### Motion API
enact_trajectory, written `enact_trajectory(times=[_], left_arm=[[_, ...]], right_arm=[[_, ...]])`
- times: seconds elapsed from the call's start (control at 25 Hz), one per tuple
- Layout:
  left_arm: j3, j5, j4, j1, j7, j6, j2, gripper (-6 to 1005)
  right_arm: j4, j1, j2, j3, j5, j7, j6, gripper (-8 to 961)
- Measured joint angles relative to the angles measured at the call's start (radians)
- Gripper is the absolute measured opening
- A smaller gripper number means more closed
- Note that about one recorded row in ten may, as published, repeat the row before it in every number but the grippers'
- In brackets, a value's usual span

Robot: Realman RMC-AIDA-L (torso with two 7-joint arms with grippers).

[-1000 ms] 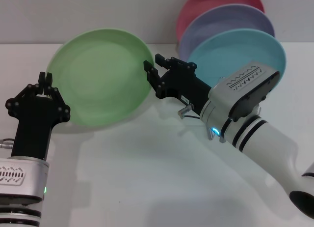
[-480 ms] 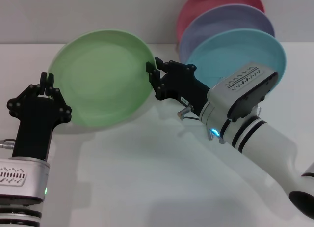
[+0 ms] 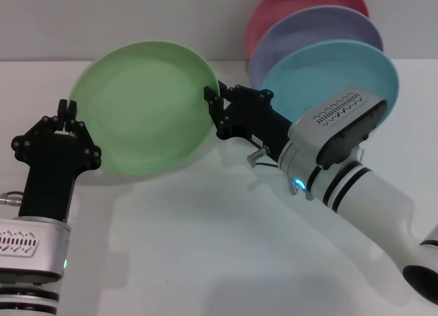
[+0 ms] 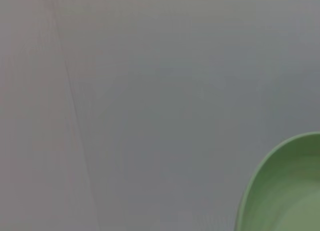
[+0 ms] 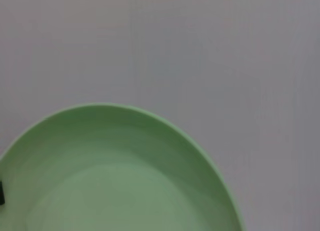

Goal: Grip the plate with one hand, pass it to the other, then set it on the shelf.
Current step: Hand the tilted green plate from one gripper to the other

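Note:
The light green plate (image 3: 144, 107) is held up off the white table, tilted with its hollow side toward me. My left gripper (image 3: 67, 115) is shut on its left rim. My right gripper (image 3: 214, 96) is shut on the opposite rim, with one finger in front of the edge and one behind it. The plate's rim fills a corner of the left wrist view (image 4: 285, 191), and its hollow fills the lower part of the right wrist view (image 5: 115, 181). The shelf is almost wholly hidden behind my right arm; only a bit of silver wire (image 3: 257, 154) shows.
Three plates stand upright at the back right: a pink plate (image 3: 301, 5), a lavender plate (image 3: 321, 29) and a sky-blue plate (image 3: 328, 73). My right arm (image 3: 342, 152) crosses in front of them. White table (image 3: 191, 247) lies in front.
My right gripper has closed further on the plate's right rim. The right arm has barely moved.

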Motion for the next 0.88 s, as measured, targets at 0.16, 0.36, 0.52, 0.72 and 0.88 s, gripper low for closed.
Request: enact_trajectory(times=[0.16,0.36,0.52,0.72,0.88], left_arm=[[0.000,-0.002,0.000,-0.001,0.000,-0.001,-0.001,59],[0.000,-0.003,0.000,-0.002,0.000,-0.003,-0.001,61],[0.000,-0.004,0.000,-0.003,0.000,-0.003,-0.002,63],[-0.002,-0.004,0.001,-0.006,0.000,-0.003,-0.002,66],[-0.003,-0.004,0.002,-0.008,0.000,-0.004,-0.002,68]], right_arm=[[0.000,0.002,0.000,0.000,0.000,0.000,0.004,180],[0.000,0.009,0.000,0.000,0.000,0.000,0.012,136],[-0.001,0.012,0.000,0.002,0.000,0.000,0.018,122],[-0.002,0.013,0.000,0.010,0.000,0.000,0.021,118],[-0.001,0.013,0.000,0.015,0.000,0.000,0.029,115]])
